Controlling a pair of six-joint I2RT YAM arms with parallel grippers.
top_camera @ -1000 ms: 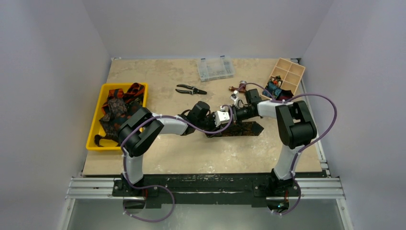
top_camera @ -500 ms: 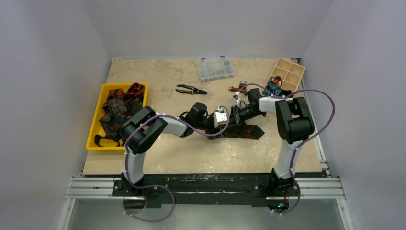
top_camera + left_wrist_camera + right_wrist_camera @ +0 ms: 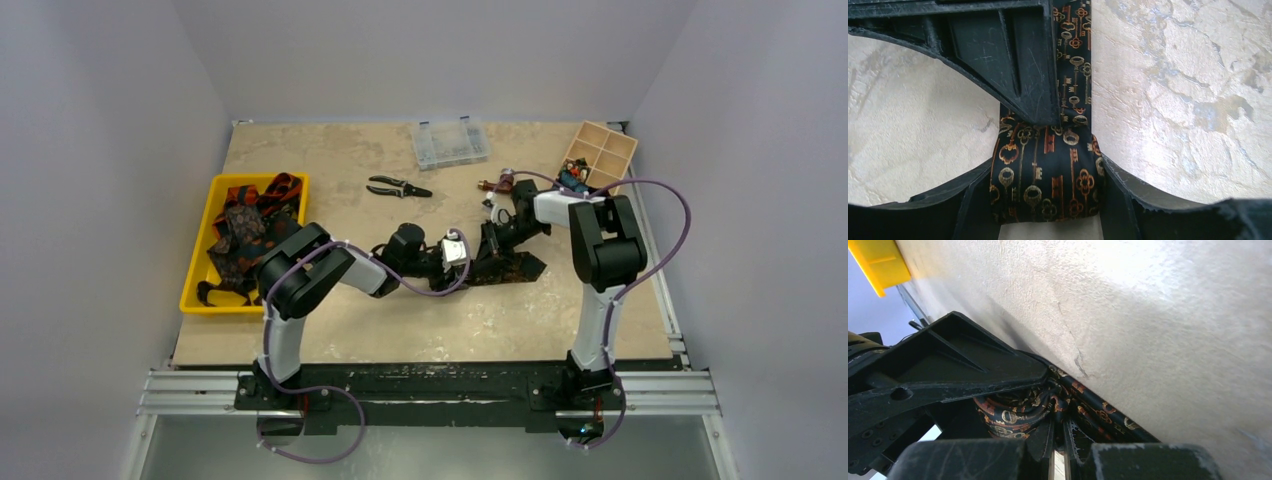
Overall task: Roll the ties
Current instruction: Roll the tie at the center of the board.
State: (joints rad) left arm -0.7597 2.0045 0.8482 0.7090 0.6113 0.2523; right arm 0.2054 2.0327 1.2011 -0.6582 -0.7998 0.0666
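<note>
Midway between the near and far edges, the left gripper (image 3: 1045, 200) clamps the sides of the half-wound tie (image 3: 1048, 165), probably so the coil cannot spring open. The right gripper (image 3: 1058, 427), nearly closed, pinches the fabric right beside the coil, seemingly to turn it. More ties (image 3: 245, 225) lie in the yellow tray (image 3: 215, 290) by the left edge.

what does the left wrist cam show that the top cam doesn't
Only the left wrist: the tie's gold and red key print, its rolled end between the left gripper's fingers. Only the top: yellow tray of more ties, pliers, clear box, wooden divider box. Both: that tie on the beige table.
</note>
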